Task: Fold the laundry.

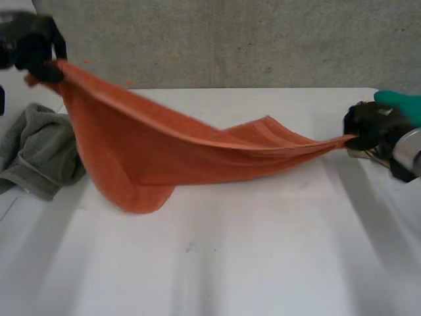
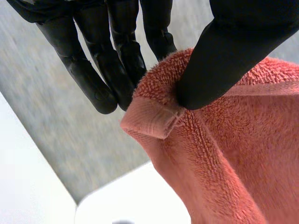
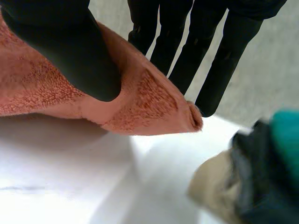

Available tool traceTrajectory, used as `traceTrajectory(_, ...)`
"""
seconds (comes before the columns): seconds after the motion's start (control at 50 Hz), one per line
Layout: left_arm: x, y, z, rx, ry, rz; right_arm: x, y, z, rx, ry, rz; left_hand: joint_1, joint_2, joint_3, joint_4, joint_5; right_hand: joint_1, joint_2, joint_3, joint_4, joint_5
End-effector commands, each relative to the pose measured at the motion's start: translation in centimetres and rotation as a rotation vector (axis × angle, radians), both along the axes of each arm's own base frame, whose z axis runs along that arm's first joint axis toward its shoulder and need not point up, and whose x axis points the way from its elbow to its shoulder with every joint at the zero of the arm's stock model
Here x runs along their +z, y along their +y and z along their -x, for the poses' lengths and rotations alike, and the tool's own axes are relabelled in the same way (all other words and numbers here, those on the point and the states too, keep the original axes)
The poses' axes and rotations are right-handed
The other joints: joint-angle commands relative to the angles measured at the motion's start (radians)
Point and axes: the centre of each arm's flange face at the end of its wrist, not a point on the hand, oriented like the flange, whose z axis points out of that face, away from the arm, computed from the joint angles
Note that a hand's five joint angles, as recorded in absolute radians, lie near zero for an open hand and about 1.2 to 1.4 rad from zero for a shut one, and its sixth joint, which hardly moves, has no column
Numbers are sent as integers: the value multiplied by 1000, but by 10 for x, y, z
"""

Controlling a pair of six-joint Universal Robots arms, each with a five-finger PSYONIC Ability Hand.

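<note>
Two hands on one orange towel [image 1: 151,151], which hangs stretched in the air across the head view.

Left hand [image 1: 36,49], upper left of the frame, high above the table: pinching a hemmed corner of the towel. In the left wrist view the thumb [image 2: 224,70] presses down on the corner and the fingers [image 2: 117,70] lie straight behind it, with the terry cloth caught between.

Right hand [image 1: 371,128], right edge of the frame at mid height, lower than the left hand: pinching the opposite end. In the right wrist view its thumb [image 3: 70,51] sits on top of the cloth and straight fingers [image 3: 219,56] back it from the other side. The corner tip pokes out just past them.

Towel's upper edge runs taut, slanting from upper left down to the right. The middle sags in a deep belly, and the lowest fold appears to rest on the white table [image 1: 230,276], left of centre.

Grey cloth [image 1: 36,151], crumpled, lies at the left edge of the frame, just beside the hanging towel.

Teal cloth [image 1: 402,104] at the right edge, just above the right hand.

Mixed heap [image 3: 252,182] of teal, dark and beige fabric lies on the table near the right hand's fingertips.

Grey floor [image 1: 263,39] across the top of the frame.
</note>
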Motion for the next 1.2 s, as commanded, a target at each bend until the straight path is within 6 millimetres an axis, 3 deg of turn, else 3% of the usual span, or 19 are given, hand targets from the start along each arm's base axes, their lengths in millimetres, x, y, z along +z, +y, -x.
traceTrajectory(0.02, -28, 4, -22, -22, -127, -163, 111, 40, 33, -18, 259, 193, 266, 198, 206, 198, 220, 250, 218, 209, 200, 231)
traceTrajectory(0.08, -34, 12, -28, -48, -182, -237, 141, 58, 42, -22, 346, 233, 266, 198, 206, 198, 220, 250, 218, 209, 200, 231)
traceTrajectory(0.2, -46, 22, -30, -99, -272, -327, 147, 64, 40, 19, 388, 183, 266, 198, 206, 198, 220, 250, 218, 209, 200, 231)
traceTrajectory(0.34, -79, 6, -16, -161, -322, -385, 105, 47, 18, 88, 488, 83, 266, 198, 206, 198, 220, 250, 218, 209, 200, 231)
traceTrajectory(0.44, -106, -25, 2, -172, -346, -355, 56, 27, 2, 100, 573, -31, 266, 198, 206, 198, 220, 250, 218, 209, 200, 231)
traceTrajectory(0.5, -108, -49, 12, -144, -352, -268, 43, 13, -15, 104, 595, 2, 266, 198, 206, 198, 220, 250, 218, 209, 200, 231)
traceTrajectory(0.54, -100, -63, 18, -126, -350, -190, 42, 2, -21, 83, 595, 48, 266, 198, 206, 198, 220, 250, 218, 209, 200, 231)
traceTrajectory(0.58, -81, -82, 26, -102, -332, -44, 55, -16, -30, 30, 567, 169, 266, 198, 206, 198, 220, 250, 218, 209, 200, 231)
traceTrajectory(0.6, -59, -93, 29, -84, -304, 76, 63, -23, -33, 6, 547, 225, 266, 198, 206, 198, 220, 250, 218, 209, 200, 231)
traceTrajectory(0.64, -32, -102, 30, -54, -264, 209, 96, -41, -38, -86, 446, 413, 266, 198, 206, 198, 220, 250, 218, 209, 200, 231)
traceTrajectory(0.68, 13, -110, 26, 2, -171, 418, 131, -56, -38, -177, 300, 615, 266, 198, 206, 198, 220, 250, 218, 209, 200, 231)
traceTrajectory(0.72, 37, -113, 21, 44, -84, 522, 150, -61, -34, -220, 215, 724, 266, 198, 206, 198, 220, 250, 218, 209, 200, 231)
traceTrajectory(0.74, 57, -114, 15, 78, 16, 604, 172, -63, -28, -256, 119, 843, 266, 198, 206, 198, 220, 250, 218, 209, 200, 231)
traceTrajectory(0.78, 75, -114, 10, 91, 138, 695, 195, -60, -22, -280, 0, 981, 266, 198, 206, 198, 220, 250, 218, 209, 200, 231)
traceTrajectory(0.84, 80, -117, 10, 56, 221, 744, 205, -50, -23, -261, -68, 1053, 266, 198, 206, 198, 220, 250, 218, 209, 200, 231)
traceTrajectory(0.88, 74, -118, 12, 35, 214, 733, 203, -46, -26, -244, -66, 1052, 266, 198, 206, 198, 220, 250, 218, 209, 200, 231)
traceTrajectory(0.98, 32, -127, 15, -1, 158, 619, 179, -44, -35, -186, -44, 982, 266, 198, 206, 198, 220, 250, 218, 209, 200, 231)
traceTrajectory(1.06, 1, -136, 10, 9, 121, 547, 150, -49, -37, -168, -14, 879, 266, 198, 206, 198, 220, 250, 218, 209, 200, 231)
traceTrajectory(1.2, -73, -143, 5, 18, 25, 360, 66, -56, -34, -141, 89, 583, 266, 198, 206, 198, 220, 250, 218, 209, 200, 231)
